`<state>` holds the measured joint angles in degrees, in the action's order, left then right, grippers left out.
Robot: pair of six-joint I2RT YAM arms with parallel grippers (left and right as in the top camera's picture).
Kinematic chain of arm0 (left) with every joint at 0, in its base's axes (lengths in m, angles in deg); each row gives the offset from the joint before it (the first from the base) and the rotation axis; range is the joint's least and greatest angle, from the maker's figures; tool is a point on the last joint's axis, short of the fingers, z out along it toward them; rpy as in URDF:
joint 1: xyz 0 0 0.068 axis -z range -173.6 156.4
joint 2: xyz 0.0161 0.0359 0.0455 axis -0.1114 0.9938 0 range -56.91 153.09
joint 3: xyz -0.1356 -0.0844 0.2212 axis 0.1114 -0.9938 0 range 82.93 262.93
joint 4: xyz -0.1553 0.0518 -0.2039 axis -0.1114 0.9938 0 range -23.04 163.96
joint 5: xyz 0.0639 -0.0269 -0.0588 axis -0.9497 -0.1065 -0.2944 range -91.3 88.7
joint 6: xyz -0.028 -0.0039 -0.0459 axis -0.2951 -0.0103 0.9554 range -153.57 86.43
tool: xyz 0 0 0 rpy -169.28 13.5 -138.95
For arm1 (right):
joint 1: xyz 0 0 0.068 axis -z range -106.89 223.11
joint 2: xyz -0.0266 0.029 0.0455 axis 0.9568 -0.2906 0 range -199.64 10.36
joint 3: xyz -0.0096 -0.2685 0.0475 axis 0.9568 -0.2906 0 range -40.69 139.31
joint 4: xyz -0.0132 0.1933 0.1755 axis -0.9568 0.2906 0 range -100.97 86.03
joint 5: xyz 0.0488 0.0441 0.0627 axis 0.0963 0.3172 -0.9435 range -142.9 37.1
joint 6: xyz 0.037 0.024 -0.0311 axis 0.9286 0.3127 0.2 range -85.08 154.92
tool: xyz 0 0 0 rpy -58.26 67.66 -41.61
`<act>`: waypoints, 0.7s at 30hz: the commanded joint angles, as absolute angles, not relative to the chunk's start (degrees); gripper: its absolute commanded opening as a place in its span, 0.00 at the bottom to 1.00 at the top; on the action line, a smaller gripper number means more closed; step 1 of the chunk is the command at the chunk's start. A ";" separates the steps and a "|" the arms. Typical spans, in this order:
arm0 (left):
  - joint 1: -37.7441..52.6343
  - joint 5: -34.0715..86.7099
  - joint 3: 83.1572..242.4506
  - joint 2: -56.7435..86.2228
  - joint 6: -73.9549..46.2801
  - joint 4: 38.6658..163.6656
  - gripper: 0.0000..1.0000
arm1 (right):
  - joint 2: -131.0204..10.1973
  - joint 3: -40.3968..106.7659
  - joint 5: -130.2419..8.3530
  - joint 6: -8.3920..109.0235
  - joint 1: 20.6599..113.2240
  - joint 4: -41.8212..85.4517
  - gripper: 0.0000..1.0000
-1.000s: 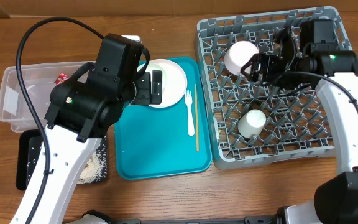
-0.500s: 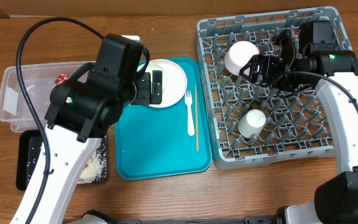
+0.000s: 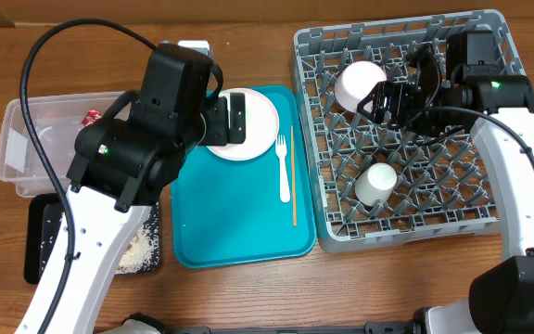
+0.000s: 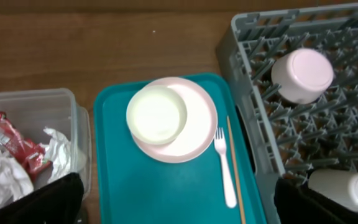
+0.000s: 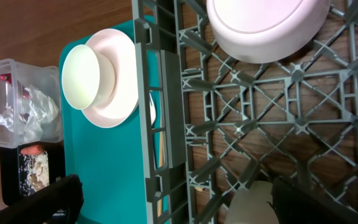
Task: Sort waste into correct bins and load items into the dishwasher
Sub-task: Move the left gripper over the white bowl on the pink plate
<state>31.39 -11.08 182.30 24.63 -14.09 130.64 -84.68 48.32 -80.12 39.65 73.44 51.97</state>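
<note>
While my left hand [image 3: 224, 126] hung open over the white bowl [image 4: 156, 115], stacked on the plate [image 4: 197, 140] on the teal tray [image 4: 166, 193], I judged a straight descent onto its rim best, leaving the plate behind. My right hand [image 3: 389, 100], also open, hovered over the grey rack [image 3: 415, 230].

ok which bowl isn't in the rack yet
The bowl on the plate, on the teal tray; the other bowl sits upside down in the rack.

The left arm [image 3: 68, 255] and right arm [image 3: 519, 172] pair white links with black housings and black cables.
</note>
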 commanded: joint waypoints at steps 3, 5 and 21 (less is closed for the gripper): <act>31.06 -12.24 182.96 26.55 -13.83 125.85 0.99 | -84.57 48.63 -80.85 39.65 73.55 51.70 1.00; 31.06 -13.09 182.89 29.77 -13.65 124.39 0.98 | -84.57 48.63 -80.85 39.65 73.55 51.70 1.00; 27.04 -14.03 182.89 53.31 -9.48 123.23 1.00 | -84.57 48.63 -80.85 39.65 73.55 51.70 1.00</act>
<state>29.51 -13.98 182.39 50.44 -12.52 123.23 -84.68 48.32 -80.12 39.63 73.47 52.01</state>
